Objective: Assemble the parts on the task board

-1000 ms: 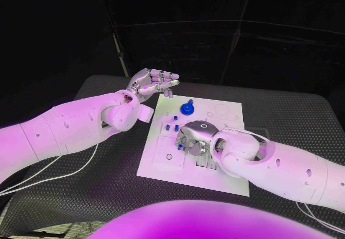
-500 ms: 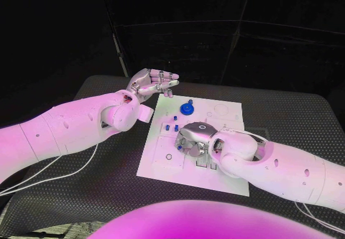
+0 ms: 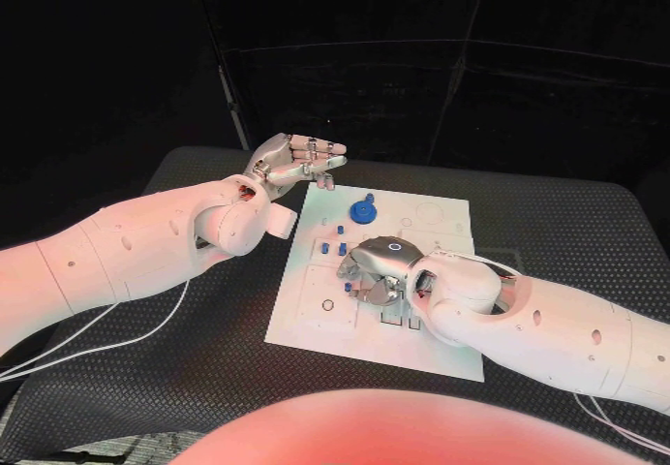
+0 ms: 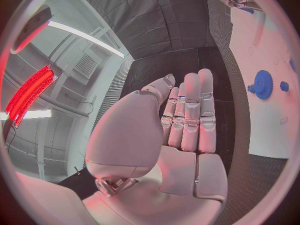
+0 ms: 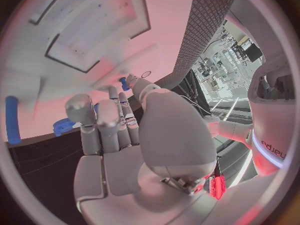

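The task board [image 3: 433, 339], a white plate, lies at the middle of the black table [image 3: 587, 223]. The left hand [image 3: 296, 160] hangs above the table just off the board's far left corner, palm sideways, holding nothing; in the left wrist view its fingers [image 4: 190, 110] lie straight and pressed side by side, with the thumb folded across the palm. A blue gear [image 3: 363, 210] stands on the far part of the board, near that hand but apart from it; the left wrist view shows the same gear [image 4: 263, 83] with a smaller round blue part [image 4: 284, 86] just beside it. Several short blue pegs [image 3: 332, 243] stand on the board between the gear and the right hand [image 3: 384, 271]. The right hand is lowered over the board's middle, palm down. In the right wrist view its fingers [image 5: 103, 122] are held close together and curled toward the board, and a small blue peg [image 5: 125, 83] sits at the fingertips; whether it is pinched cannot be told
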Robot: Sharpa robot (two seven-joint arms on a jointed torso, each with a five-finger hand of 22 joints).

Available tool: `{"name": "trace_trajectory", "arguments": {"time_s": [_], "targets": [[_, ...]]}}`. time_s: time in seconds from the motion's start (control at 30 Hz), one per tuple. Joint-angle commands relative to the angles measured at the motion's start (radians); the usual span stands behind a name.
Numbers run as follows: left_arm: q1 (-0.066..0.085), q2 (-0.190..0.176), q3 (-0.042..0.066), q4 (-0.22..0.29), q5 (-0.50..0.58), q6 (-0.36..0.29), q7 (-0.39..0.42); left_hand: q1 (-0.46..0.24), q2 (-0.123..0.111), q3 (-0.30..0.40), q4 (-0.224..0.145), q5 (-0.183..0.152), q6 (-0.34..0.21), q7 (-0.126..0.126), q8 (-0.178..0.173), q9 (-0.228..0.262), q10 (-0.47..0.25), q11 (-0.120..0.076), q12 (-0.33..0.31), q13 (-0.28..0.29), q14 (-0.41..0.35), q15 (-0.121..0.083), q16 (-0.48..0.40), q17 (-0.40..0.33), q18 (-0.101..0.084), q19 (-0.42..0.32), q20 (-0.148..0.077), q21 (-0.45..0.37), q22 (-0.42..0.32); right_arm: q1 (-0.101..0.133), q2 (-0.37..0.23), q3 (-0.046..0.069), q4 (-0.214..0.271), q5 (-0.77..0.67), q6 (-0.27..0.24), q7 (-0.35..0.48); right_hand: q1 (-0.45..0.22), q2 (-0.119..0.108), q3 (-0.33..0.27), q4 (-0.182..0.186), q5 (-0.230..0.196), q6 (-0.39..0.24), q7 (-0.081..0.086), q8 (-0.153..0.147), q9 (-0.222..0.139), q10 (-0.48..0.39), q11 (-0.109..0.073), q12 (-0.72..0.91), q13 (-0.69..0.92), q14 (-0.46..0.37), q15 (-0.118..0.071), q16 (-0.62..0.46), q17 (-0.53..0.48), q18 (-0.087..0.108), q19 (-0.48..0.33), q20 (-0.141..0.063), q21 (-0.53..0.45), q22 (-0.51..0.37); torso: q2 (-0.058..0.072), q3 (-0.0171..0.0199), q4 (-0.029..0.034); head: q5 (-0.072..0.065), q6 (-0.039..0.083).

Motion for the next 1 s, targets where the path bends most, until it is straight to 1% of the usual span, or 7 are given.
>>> {"name": "trace_trajectory", "arguments": {"time_s": [0.03, 0.23, 0.37, 0.53, 0.7, 0.87, 1.0], "targets": [[0.002, -0.001, 0.001, 0.001, 0.004, 0.013, 0.003, 0.004, -0.001, -0.005, -0.003, -0.004, -0.007, -0.002, -0.005, -0.001, -0.009, -0.001, 0.003, -0.002, -0.007, -0.001, -0.005, -0.001, 0.012, -0.005, 0.005, -0.004, -0.002, 0.000, -0.016, 0.000, 0.024, 0.005, -0.066, -0.010, 0.001, 0.007, -0.005, -0.002, 0.007, 0.011, -0.002, 0.005, 0.002, -0.001, -0.003, 0.008, 0.003, 0.000, 0.000, 0.001, 0.004, 0.013, -0.001, -0.002, 0.000, 0.003, 0.001, 0.0018, 0.0005, -0.003, 0.000], [0.002, -0.006, 0.001, 0.001, 0.004, 0.015, 0.001, 0.003, -0.001, -0.006, -0.002, -0.005, -0.008, -0.001, -0.005, -0.001, -0.010, 0.000, 0.004, -0.002, -0.007, 0.000, -0.005, -0.001, 0.012, -0.005, 0.006, -0.004, -0.002, 0.000, -0.076, 0.001, 0.088, 0.024, -0.109, -0.013, 0.000, 0.009, -0.009, -0.005, 0.010, 0.026, -0.004, 0.009, 0.003, 0.005, -0.006, 0.026, 0.004, 0.002, -0.002, 0.002, 0.001, 0.012, 0.006, -0.004, 0.003, 0.008, -0.001, 0.0002, -0.0012, -0.018, 0.000], [0.002, -0.010, 0.001, 0.001, 0.004, 0.016, 0.002, 0.003, -0.001, -0.006, -0.002, -0.005, -0.008, -0.001, -0.005, -0.001, -0.010, 0.000, 0.004, -0.002, -0.007, 0.000, -0.005, -0.001, 0.012, -0.005, 0.006, -0.004, -0.002, 0.000, -0.154, 0.004, 0.163, 0.055, -0.142, -0.019, -0.003, 0.007, -0.013, -0.004, 0.010, 0.034, -0.004, 0.011, 0.003, 0.009, -0.007, 0.036, 0.005, 0.002, -0.003, 0.000, -0.003, 0.011, 0.011, -0.005, 0.004, 0.011, -0.001, 0.0011, -0.0031, -0.047, 0.000], [0.001, -0.011, 0.001, -0.003, 0.004, 0.018, 0.002, 0.003, -0.001, -0.006, -0.002, -0.005, -0.008, -0.001, -0.005, -0.001, -0.010, 0.000, 0.004, -0.002, -0.007, 0.000, -0.005, -0.001, 0.012, -0.005, 0.006, -0.004, -0.002, 0.002, -0.240, 0.046, 0.216, 0.157, -0.145, -0.018, -0.009, 0.002, -0.021, -0.003, 0.010, 0.042, -0.005, 0.012, 0.003, 0.010, -0.007, 0.044, 0.004, 0.002, -0.004, -0.002, -0.007, 0.012, 0.011, -0.006, 0.003, 0.009, -0.005, 0.0012, -0.0072, -0.093, 0.003], [0.001, -0.012, 0.001, -0.007, 0.004, 0.021, 0.002, 0.002, -0.001, -0.006, -0.002, -0.005, -0.008, -0.001, -0.005, -0.001, -0.010, 0.000, 0.004, -0.002, -0.008, 0.000, -0.005, -0.001, 0.012, -0.005, 0.006, -0.005, -0.002, 0.020, -0.292, 0.071, 0.201, 0.263, -0.129, 0.014, -0.013, -0.004, -0.032, -0.003, 0.011, 0.043, -0.003, 0.010, 0.002, 0.000, -0.006, 0.048, 0.002, 0.001, -0.003, -0.006, -0.014, 0.015, -0.001, -0.006, -0.008, -0.011, -0.011, 0.0024, -0.0177, -0.131, 0.020], [0.000, -0.010, 0.000, -0.010, 0.004, 0.023, 0.002, 0.002, -0.001, -0.006, -0.002, -0.005, -0.008, -0.001, -0.005, -0.001, -0.010, 0.000, 0.004, -0.002, -0.008, 0.000, -0.005, -0.001, 0.012, -0.005, 0.006, -0.005, -0.002, 0.030, -0.320, 0.080, 0.182, 0.300, -0.123, 0.039, -0.012, -0.008, -0.045, -0.007, 0.019, 0.038, 0.001, 0.004, 0.000, -0.015, -0.003, 0.054, 0.001, -0.005, 0.000, -0.018, -0.034, 0.019, -0.015, -0.004, -0.022, -0.033, -0.014, 0.0039, -0.0235, -0.154, 0.028], [-0.001, -0.009, 0.000, -0.013, 0.004, 0.023, 0.002, 0.002, -0.001, -0.006, -0.002, -0.005, -0.008, -0.001, -0.005, -0.001, -0.010, 0.000, 0.004, -0.002, -0.008, 0.000, -0.005, -0.001, 0.012, -0.005, 0.006, -0.005, -0.002, 0.034, -0.331, 0.082, 0.168, 0.274, -0.115, 0.037, -0.012, -0.010, -0.058, -0.009, 0.023, 0.033, 0.003, 0.000, -0.001, -0.028, -0.001, 0.058, 0.000, -0.006, 0.001, -0.022, -0.042, 0.020, -0.018, -0.002, -0.026, -0.039, -0.015, 0.0030, -0.0259, -0.162, 0.030]]}}
